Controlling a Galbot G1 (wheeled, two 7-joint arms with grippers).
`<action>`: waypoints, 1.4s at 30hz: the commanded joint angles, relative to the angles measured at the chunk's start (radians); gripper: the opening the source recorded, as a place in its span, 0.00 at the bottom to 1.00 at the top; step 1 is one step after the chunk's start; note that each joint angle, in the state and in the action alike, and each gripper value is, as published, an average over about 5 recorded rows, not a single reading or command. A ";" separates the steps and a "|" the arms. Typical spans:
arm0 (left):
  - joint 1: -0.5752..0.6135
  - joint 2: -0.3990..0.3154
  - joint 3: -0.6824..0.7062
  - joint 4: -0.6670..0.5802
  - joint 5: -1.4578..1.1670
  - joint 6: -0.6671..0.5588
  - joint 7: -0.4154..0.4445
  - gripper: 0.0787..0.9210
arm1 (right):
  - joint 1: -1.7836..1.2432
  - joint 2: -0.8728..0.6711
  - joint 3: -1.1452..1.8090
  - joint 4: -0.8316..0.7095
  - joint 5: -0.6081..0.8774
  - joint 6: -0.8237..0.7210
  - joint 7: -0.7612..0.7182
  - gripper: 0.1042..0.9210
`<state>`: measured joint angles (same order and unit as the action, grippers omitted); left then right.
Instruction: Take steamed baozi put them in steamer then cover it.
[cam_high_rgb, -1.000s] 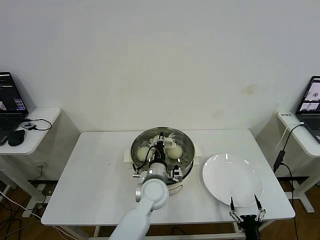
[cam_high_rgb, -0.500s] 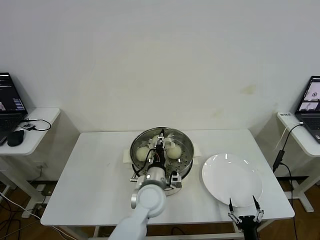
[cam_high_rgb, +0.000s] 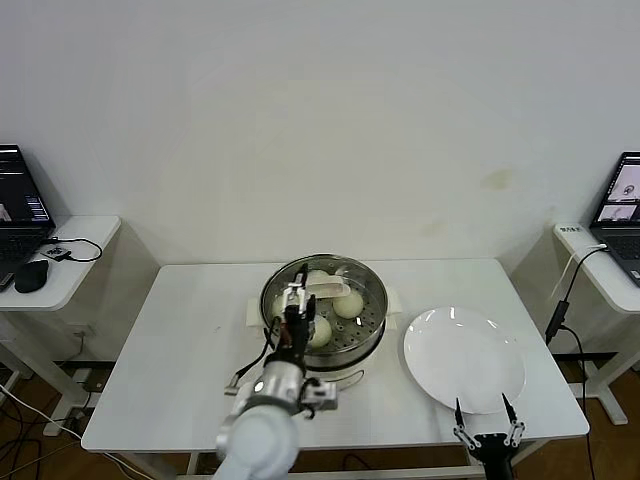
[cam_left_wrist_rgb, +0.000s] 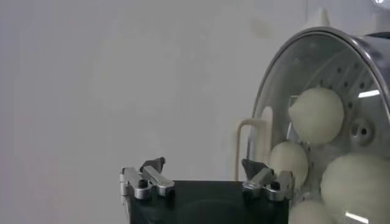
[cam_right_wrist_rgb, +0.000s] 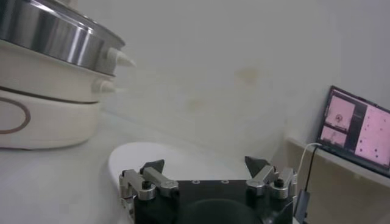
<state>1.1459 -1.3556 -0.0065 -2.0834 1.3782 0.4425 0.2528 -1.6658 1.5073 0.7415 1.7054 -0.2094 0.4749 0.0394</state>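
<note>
The buns (cam_high_rgb: 347, 304) sit in the steamer (cam_high_rgb: 372, 318) at the middle of the bench (cam_high_rgb: 190, 360), under the glass lid (cam_high_rgb: 345, 268). The left pincer (cam_high_rgb: 293, 300) hangs open and empty over the steamer's near left rim. The right pincer (cam_high_rgb: 485, 433) waits open at the bench's near edge, just beside the white plate (cam_high_rgb: 464, 358).
</note>
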 joint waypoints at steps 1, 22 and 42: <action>0.377 0.177 -0.280 -0.277 -0.932 -0.209 -0.409 0.88 | -0.008 -0.014 -0.014 0.001 0.043 0.011 -0.021 0.88; 0.673 0.167 -0.658 -0.005 -1.766 -0.569 -0.511 0.88 | -0.183 -0.215 -0.094 0.214 0.335 -0.139 -0.136 0.88; 0.693 0.160 -0.633 0.085 -1.679 -0.579 -0.380 0.88 | -0.237 -0.231 -0.113 0.295 0.363 -0.199 -0.154 0.88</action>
<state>1.8210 -1.1968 -0.6363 -2.0495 -0.2636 -0.1073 -0.1532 -1.8748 1.2862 0.6347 1.9623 0.1296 0.3003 -0.1117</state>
